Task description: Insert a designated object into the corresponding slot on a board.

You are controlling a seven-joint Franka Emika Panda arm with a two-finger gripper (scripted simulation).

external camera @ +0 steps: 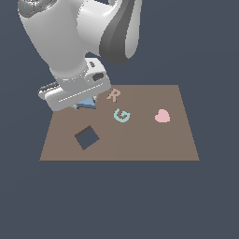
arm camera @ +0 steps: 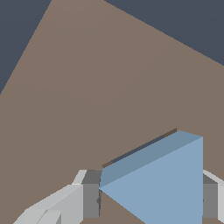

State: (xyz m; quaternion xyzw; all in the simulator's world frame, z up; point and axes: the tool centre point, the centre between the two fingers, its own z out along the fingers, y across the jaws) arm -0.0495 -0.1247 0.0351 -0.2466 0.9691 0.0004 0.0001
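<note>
I have the arm [external camera: 79,32] bent low, wrist turned downward, hand [external camera: 74,91] close above the surface. My jaws point down and sit closed on the blue triangle [arm camera: 166,183], one fingertip pad [arm camera: 90,199] pressed to each side, the piece filling the gap between them.

- The brown board [external camera: 140,144] lies flat on a dark blue-grey ground.
- A dark square cutout [external camera: 87,137] sits near its front edge, towards the exterior view's left corner.
- A tan letter R [external camera: 113,95] lies near the far edge.
- A teal letter G [external camera: 122,115] lies mid-board.
- A pink heart [external camera: 162,116] lies towards the exterior view's right edge.
</note>
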